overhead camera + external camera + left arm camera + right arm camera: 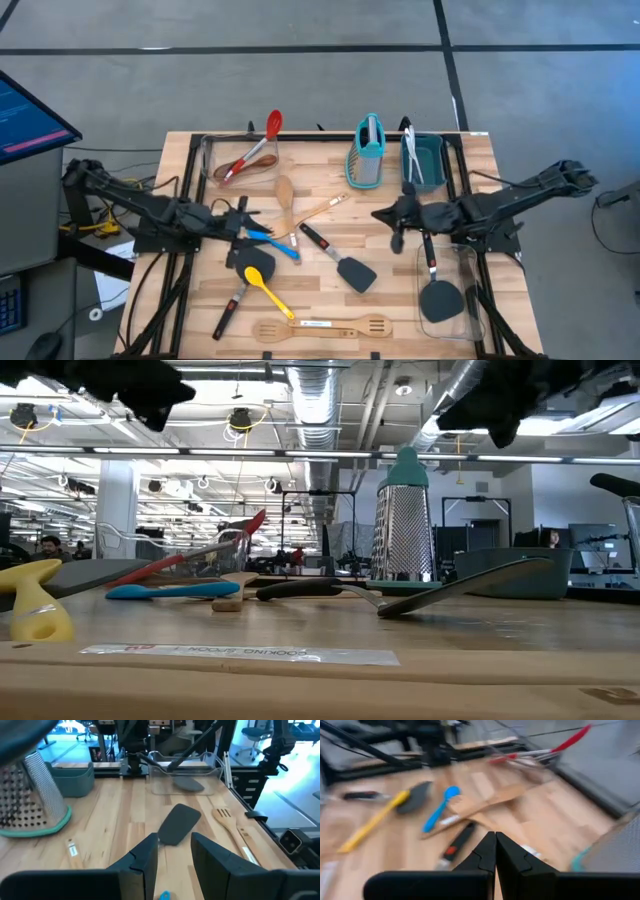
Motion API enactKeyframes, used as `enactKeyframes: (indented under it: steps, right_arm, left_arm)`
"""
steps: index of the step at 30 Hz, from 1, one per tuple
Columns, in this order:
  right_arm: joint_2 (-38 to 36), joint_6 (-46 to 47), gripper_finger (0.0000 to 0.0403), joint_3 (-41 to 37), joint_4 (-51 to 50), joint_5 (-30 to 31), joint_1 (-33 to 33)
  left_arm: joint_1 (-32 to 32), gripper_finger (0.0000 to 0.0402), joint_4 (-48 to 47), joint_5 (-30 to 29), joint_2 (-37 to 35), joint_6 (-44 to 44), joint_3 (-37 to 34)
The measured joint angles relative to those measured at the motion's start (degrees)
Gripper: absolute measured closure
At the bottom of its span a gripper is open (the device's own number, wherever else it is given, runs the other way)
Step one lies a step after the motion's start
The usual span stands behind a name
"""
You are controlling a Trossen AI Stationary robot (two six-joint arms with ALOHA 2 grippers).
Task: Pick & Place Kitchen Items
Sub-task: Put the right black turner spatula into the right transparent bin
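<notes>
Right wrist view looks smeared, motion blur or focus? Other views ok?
Right wrist view: streaky smear across the table, yellow spoon and blue spoon, while the right gripper, fingers shut, stays crisp, so it looks like motion blur. Left wrist view: sharp on the black spatula and grater. Low view: arms silhouetted against bright ceiling lights. High view: even light, soft shadows.

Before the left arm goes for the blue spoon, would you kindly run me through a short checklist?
1. Left gripper open: ok, a gap shows between its fingers.
2. Left gripper empty: ok, nothing between the fingers.
3. Blue spoon in reach: ok, it lies just ahead of the left gripper.
4. Spoon free to lift: cannot tell, it lies close against the wooden spoon.
5. Right gripper out of the way: ok, shut and empty over the table's right side.
</notes>
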Motion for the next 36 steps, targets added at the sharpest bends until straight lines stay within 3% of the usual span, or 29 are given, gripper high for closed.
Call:
enactKeyframes:
  steps: [7, 14, 22, 31, 36]
  right_arm:
    - [11.14, -6.16, 0.0403, 8.54, -0.04, 1.59, -4.66]
    - [20.54, -6.09, 0.0402, 18.80, -4.35, 1.21, -5.94]
    - [31.20, 0.95, 0.0402, 33.47, -21.78, 1.19, -4.85]
    - [40.63, 1.47, 0.0402, 43.21, -22.67, -3.54, -2.17]
    - [44.11, 10.05, 0.0402, 46.63, -25.52, -4.36, -1.08]
  left_arm:
    - [0.08, 0.0298, 0.09, 0.07, -6.04, -0.10, -5.03]
    - [0.08, 0.0298, 0.01, 0.15, -5.95, -0.10, -5.98]
    - [0.10, 0.0298, 0.00, 0.28, -5.84, -0.59, -5.98]
    - [0.09, 0.0298, -0.04, 0.27, -5.84, -4.52, -5.98]
    - [0.08, 0.0298, 0.16, 0.22, -5.84, -4.58, -5.98]
